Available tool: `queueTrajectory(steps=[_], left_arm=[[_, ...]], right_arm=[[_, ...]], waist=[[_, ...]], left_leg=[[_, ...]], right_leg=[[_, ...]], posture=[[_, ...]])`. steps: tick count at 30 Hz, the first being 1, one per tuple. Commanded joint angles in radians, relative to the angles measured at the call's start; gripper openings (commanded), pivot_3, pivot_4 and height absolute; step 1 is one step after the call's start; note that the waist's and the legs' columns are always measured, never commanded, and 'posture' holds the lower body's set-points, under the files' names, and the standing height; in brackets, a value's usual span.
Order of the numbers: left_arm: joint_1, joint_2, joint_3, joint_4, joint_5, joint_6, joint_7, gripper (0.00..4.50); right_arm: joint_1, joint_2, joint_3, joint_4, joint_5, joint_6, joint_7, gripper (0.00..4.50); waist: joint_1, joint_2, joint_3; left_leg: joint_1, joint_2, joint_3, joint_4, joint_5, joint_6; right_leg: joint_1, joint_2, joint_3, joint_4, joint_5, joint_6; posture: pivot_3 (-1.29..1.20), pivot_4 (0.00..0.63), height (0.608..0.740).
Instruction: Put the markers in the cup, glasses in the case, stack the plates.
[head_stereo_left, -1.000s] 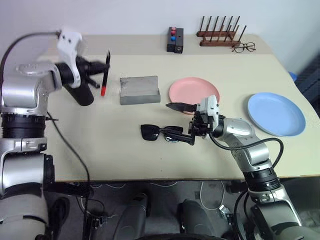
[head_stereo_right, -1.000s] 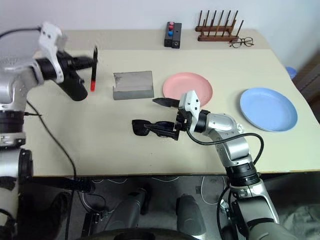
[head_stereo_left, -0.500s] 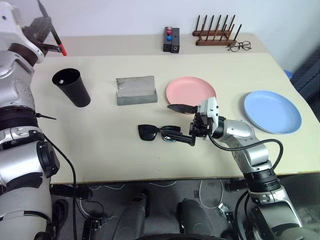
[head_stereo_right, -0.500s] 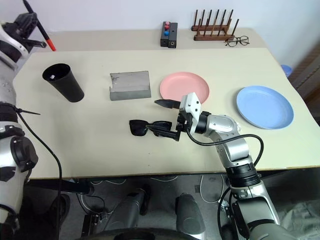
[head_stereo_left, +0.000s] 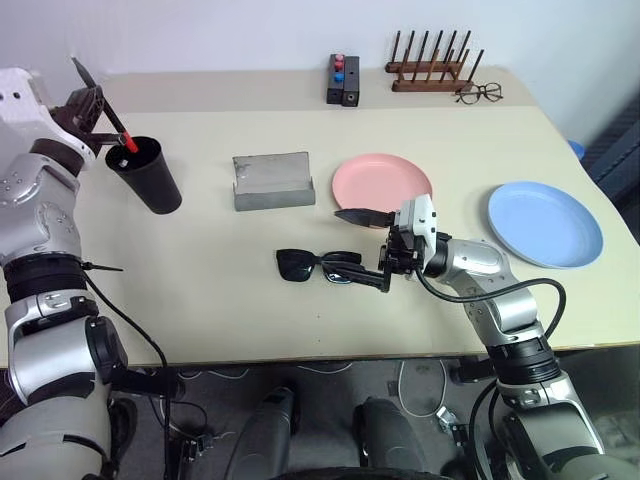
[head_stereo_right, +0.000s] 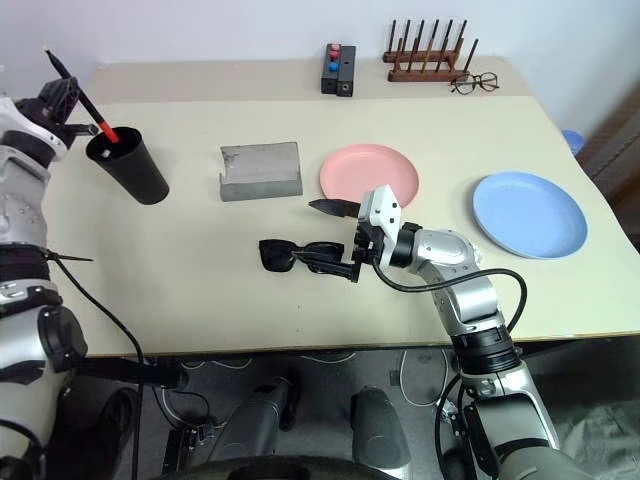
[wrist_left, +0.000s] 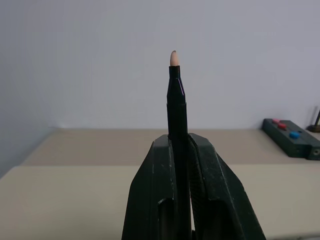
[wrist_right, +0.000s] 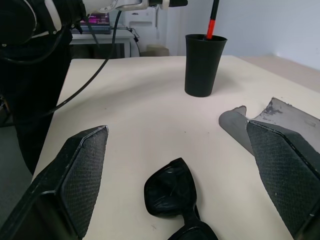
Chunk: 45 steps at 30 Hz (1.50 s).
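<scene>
The left gripper (head_stereo_left: 92, 108) is sitting at the far left of the beige table (head_stereo_left: 200, 300), its two black fingers clamped tight on the slim black marker with a red end (head_stereo_left: 112, 118). The marker is slanting down to the right, and its red end is dipping just inside the rim of the matte black tapered plastic cup (head_stereo_left: 146, 175), which is standing upright on the left part of the table. In the left wrist view the marker's pale tip (wrist_left: 173, 57) is sticking out past the closed fingers (wrist_left: 150, 200).

The right gripper (head_stereo_left: 365, 248) is hanging low over the middle of the table, pointing to the left, with its fingers spread wide and holding nothing. One finger is reaching over the near edge of the round shallow pink plate (head_stereo_left: 382, 181); the other is in the air, clear of the right end of the black thick-framed sunglasses with dark lenses (head_stereo_left: 320, 266). The sunglasses are lying flat on the table, near the middle.

The grey flat rectangular case (head_stereo_left: 272, 180) is lying between the cup and the pink plate. The round shallow light blue plate (head_stereo_left: 545, 224) is sitting at the right, well apart from the pink one.
</scene>
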Motion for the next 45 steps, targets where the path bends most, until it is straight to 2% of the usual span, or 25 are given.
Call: queueTrajectory(steps=[1,2,5,11,16,20,22,25,28,32,36,45], left_arm=[[0.035,-0.002,0.002,-0.052,-0.005,0.027,0.005,0.03],[0.046,-0.005,-0.001,-0.062,-0.003,0.035,0.007,0.03],[0.066,-0.016,0.008,-0.093,-0.014,0.055,0.015,1.20],[0.078,-0.023,0.014,-0.152,-0.037,0.095,0.003,4.35],[0.011,-0.021,-0.034,-0.254,-0.096,0.191,-0.089,4.43],[-0.045,-0.006,-0.199,-0.272,-0.063,0.242,-0.303,4.43],[-0.078,0.006,-0.302,-0.214,-0.014,0.278,-0.410,4.43],[-0.143,0.000,-0.455,-0.040,0.103,0.233,-0.549,4.43],[-0.204,-0.046,-0.598,0.143,0.249,0.108,-0.622,4.43],[-0.297,-0.146,-0.597,0.379,0.288,0.011,-0.619,4.43],[-0.362,-0.201,-0.574,0.521,0.314,-0.073,-0.610,4.43],[-0.416,-0.241,-0.562,0.638,0.377,-0.128,-0.625,4.43]], right_arm=[[-0.014,-0.005,-0.015,-0.028,0.007,-0.020,0.002,4.50],[-0.013,-0.006,-0.016,-0.027,0.006,-0.020,0.001,4.50],[-0.011,-0.007,-0.016,-0.025,0.001,-0.024,-0.002,4.50],[-0.011,-0.004,-0.015,-0.025,-0.001,-0.024,-0.006,4.50],[-0.016,-0.003,-0.017,-0.015,-0.002,-0.026,-0.005,4.50],[-0.036,0.007,-0.014,0.006,-0.006,-0.031,-0.007,4.50],[-0.045,0.012,-0.012,0.021,-0.008,-0.037,-0.007,4.50],[-0.050,0.014,-0.010,0.033,-0.013,-0.047,-0.007,4.50],[-0.048,-0.016,-0.047,0.051,-0.020,-0.062,-0.014,4.50],[-0.042,-0.098,-0.126,0.112,-0.030,-0.094,-0.018,4.50],[-0.016,-0.133,-0.177,0.137,-0.045,-0.118,-0.063,4.50],[0.043,-0.122,-0.200,0.093,-0.057,-0.133,-0.139,4.50]], waist=[[-0.002,0.000,0.000],[-0.003,0.000,0.000],[-0.003,0.000,0.000],[-0.002,0.000,0.000],[0.000,0.000,0.000],[0.004,0.000,0.000],[0.003,0.000,0.000],[-0.002,0.001,-0.001],[-0.004,0.001,0.000],[0.002,-0.001,0.001],[0.002,-0.002,0.002],[-0.007,-0.002,0.002]], left_leg=[[0.000,0.000,0.000,0.000,0.000,0.000],[0.000,0.000,0.000,0.000,0.000,0.000],[0.000,0.000,0.000,0.000,0.000,0.000],[0.000,0.000,0.000,0.000,0.000,0.000],[0.000,0.000,0.000,0.000,0.000,0.000],[0.000,0.000,0.000,0.000,0.000,0.000],[0.001,0.000,0.000,0.000,0.000,0.000],[0.001,0.000,0.001,-0.001,0.000,0.000],[0.001,0.000,0.002,-0.001,0.000,0.000],[-0.001,0.000,0.002,0.000,0.000,0.000],[-0.001,0.000,0.001,0.000,0.000,0.000],[-0.001,0.000,0.002,0.000,0.000,0.000]], right_leg=[[0.000,0.000,0.000,0.000,0.000,0.000],[0.000,0.000,0.000,0.000,0.000,0.000],[0.000,0.000,0.000,0.000,0.000,0.000],[0.000,0.000,0.000,0.000,0.000,0.000],[0.000,0.000,0.000,0.000,0.000,0.000],[0.001,0.000,0.000,0.000,0.000,0.000],[0.001,0.000,0.000,0.000,0.000,0.000],[0.002,0.001,0.000,0.000,0.000,0.000],[0.001,0.001,0.001,0.000,0.000,0.000],[0.000,0.001,0.000,0.000,0.000,0.000],[0.000,0.001,0.000,0.000,0.000,0.000],[-0.001,0.001,0.000,0.001,0.000,0.000]], posture=[[0.00,0.150,0.740],[0.00,0.150,0.740],[0.00,0.150,0.740],[0.00,0.150,0.740],[0.00,0.150,0.740],[0.00,0.150,0.740],[0.00,0.150,0.740],[0.00,0.150,0.740],[0.00,0.150,0.740],[0.00,0.150,0.740],[0.00,0.150,0.740],[0.00,0.150,0.740]])
